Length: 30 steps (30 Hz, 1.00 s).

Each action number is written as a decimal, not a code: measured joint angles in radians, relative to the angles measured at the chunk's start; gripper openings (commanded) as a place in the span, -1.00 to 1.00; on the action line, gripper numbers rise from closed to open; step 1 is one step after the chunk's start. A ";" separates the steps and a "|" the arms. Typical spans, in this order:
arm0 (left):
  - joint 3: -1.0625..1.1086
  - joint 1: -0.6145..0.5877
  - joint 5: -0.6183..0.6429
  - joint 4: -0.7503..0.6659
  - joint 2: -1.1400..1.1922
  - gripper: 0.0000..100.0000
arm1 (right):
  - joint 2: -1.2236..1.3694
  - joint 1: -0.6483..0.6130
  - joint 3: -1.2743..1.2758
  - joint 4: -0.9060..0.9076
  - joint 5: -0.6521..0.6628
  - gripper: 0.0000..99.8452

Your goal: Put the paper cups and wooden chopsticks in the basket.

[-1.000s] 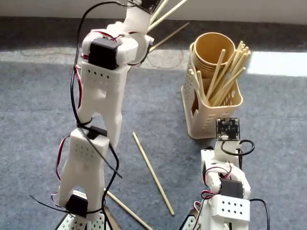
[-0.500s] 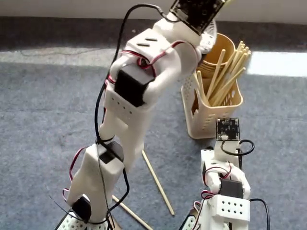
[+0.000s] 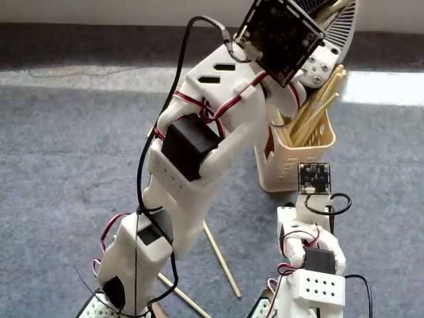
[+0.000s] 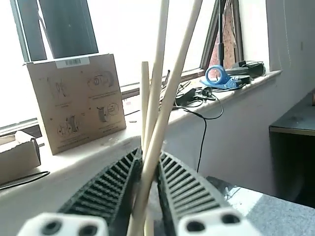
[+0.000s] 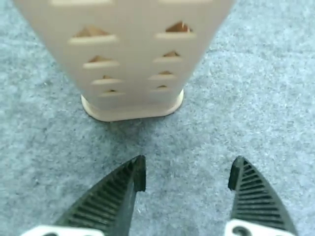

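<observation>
My left gripper (image 4: 150, 157) is shut on a few wooden chopsticks (image 4: 162, 88), which stick up between its ribbed fingers. In the high view the left arm arches over the table, with the left gripper (image 3: 329, 13) above the beige basket (image 3: 298, 162). Several chopsticks (image 3: 318, 109) stand in the basket, and the arm covers the rest of its contents. Two loose chopsticks (image 3: 222, 262) (image 3: 177, 293) lie on the grey carpet in front of the arms. My right gripper (image 5: 188, 173) is open and holds nothing, low over the carpet just in front of the basket (image 5: 133, 59).
The right arm's base (image 3: 311, 285) sits at the near right, its wrist camera (image 3: 315, 177) close to the basket's front wall. Grey carpet (image 3: 66, 172) spreads to the left. A windowsill with a cardboard box (image 4: 74, 98) lies beyond the left gripper.
The left arm has swung right to above the basket, carrying the chopsticks. The right arm has stayed still.
</observation>
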 measured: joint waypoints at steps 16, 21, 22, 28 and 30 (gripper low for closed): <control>0.325 0.054 0.000 -0.104 0.000 -0.99 | 0.000 -0.028 0.014 0.000 -0.003 -0.46; 0.417 0.043 0.061 -0.104 0.000 -0.99 | 0.000 -0.028 0.014 0.000 -0.003 -0.46; 0.437 0.034 0.086 -0.104 0.000 -0.99 | 0.000 -0.028 0.014 0.000 -0.003 -0.46; 0.551 -0.032 0.239 -0.104 0.000 -0.99 | 0.000 -0.028 0.014 0.000 -0.003 -0.46; 0.586 -0.049 0.288 -0.094 0.000 -0.99 | 0.000 -0.028 0.014 0.000 -0.003 -0.46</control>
